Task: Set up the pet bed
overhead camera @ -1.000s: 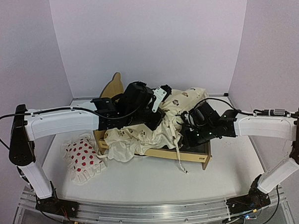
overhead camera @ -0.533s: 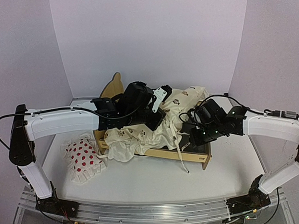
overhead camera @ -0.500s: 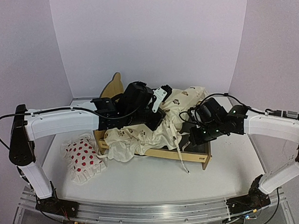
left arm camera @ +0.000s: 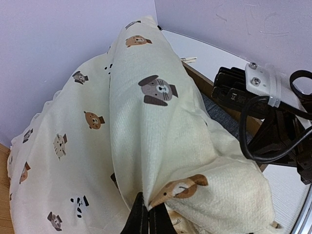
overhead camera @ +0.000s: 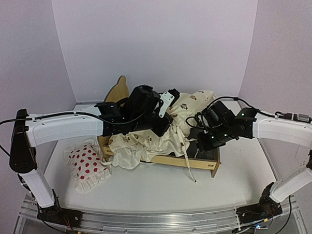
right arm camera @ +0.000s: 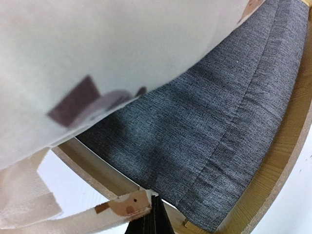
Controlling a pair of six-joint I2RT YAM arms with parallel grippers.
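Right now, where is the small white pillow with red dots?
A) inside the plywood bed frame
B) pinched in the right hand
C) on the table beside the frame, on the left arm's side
C: the small white red-dotted pillow lies on the white table beside the pale plywood bed frame, on the left arm's side; the right hand pinches the cream animal-print quilt.

Soft, even overhead light is casting faint shadows. At the right wrist the quilt (right arm camera: 97, 53) is blurring close up; the pet bed (right arm camera: 209, 112) is showing sharp.
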